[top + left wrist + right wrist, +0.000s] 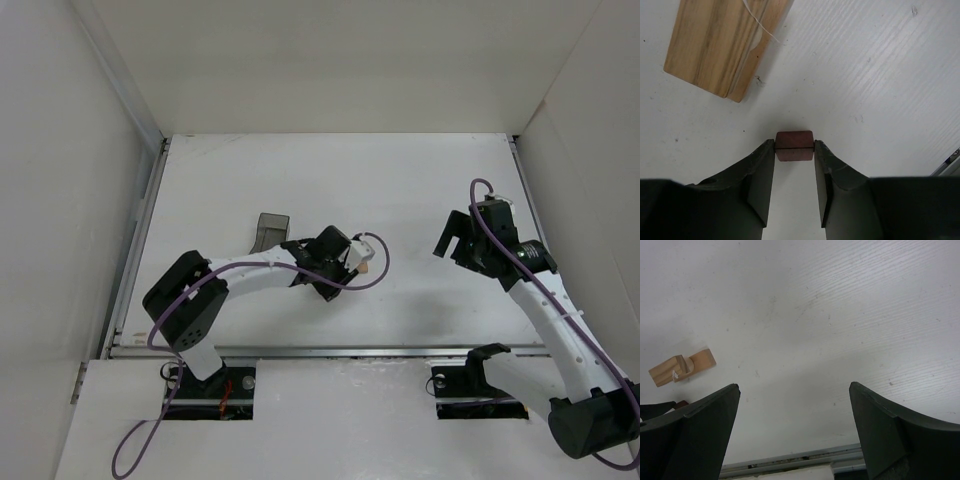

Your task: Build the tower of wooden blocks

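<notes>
A: Left gripper (794, 150) state?
B: Clamped on the dark red-brown cube (794, 140). Both fingers (760, 180) press its side faces, and the cube sits right at the tips.
A: Is the cube on the table (880, 90) or lifted?
B: Cannot tell. The wrist view shows white surface straight behind it and no readable gap.
A: Rest of the wood?
B: Pale tan block (715, 45) lies on the table beyond the cube, up and left in the left wrist view, apart from it. A thin white thread (765, 31) crosses its top. In the right wrist view a tan piece (701, 360) touches one end of that block.
A: Right gripper (794, 386)?
B: Jaws spread wide, gripping nothing. It hangs over the table, well to the right of the left gripper in the top view.
A: Anything else?
B: Dark grey bin (270, 230) on the table, just on the far side of the left forearm.
</notes>
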